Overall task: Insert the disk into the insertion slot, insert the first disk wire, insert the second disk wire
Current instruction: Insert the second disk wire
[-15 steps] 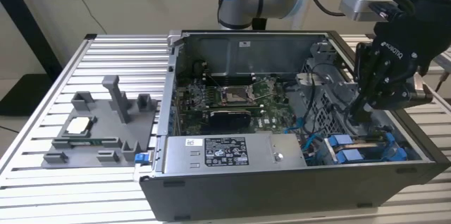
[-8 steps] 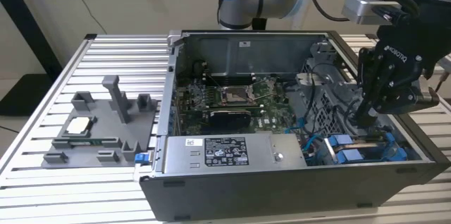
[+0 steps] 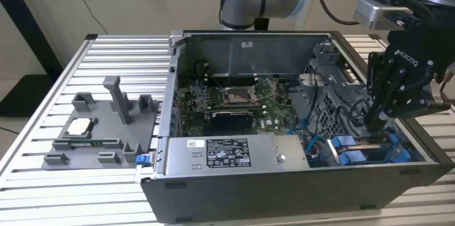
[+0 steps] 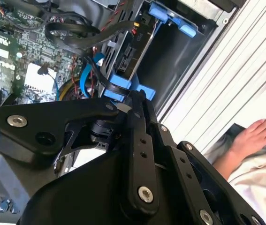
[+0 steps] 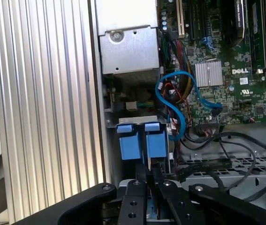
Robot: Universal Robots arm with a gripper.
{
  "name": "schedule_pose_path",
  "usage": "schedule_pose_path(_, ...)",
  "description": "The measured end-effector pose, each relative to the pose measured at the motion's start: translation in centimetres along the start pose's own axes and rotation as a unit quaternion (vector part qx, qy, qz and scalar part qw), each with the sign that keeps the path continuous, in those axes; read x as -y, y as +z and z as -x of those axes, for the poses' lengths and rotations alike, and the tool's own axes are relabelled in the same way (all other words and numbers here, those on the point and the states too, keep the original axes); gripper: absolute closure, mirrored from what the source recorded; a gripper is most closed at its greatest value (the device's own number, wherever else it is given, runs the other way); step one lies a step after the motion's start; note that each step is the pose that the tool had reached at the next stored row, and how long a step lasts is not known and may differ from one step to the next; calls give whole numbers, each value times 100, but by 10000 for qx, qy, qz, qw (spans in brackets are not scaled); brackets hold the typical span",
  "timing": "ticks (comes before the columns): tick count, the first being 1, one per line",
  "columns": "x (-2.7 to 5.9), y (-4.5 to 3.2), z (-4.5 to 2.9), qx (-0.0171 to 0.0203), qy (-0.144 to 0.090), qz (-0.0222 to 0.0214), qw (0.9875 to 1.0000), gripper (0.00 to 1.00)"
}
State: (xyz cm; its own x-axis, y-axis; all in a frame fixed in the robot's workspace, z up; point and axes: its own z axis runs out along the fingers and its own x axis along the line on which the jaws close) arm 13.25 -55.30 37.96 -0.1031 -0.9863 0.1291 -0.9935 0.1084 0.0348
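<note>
— Any writing?
— A white printed label on the power-supply box (image 3: 226, 154), at the computer case's (image 3: 284, 194) 6 o'clock in the exterior view.
— And the disk (image 4: 132, 52)?
— In the insertion slot (image 3: 370, 151), at 4 o'clock, blue frame showing.
— The gripper (image 3: 375, 123)?
— Just behind that slot, fingers (image 5: 142, 174) pinched together; anything between them is hidden.

Black cables (image 3: 341, 103) and a blue cable (image 5: 182, 101) crowd the case beside the insertion slot (image 3: 370, 148); the slatted desk (image 3: 114, 55) outside lies open.
</note>
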Motion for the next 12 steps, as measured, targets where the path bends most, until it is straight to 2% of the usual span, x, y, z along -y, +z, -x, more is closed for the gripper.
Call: schedule_pose_path(12,96,71,19,-4,-1,-1,10000,84)
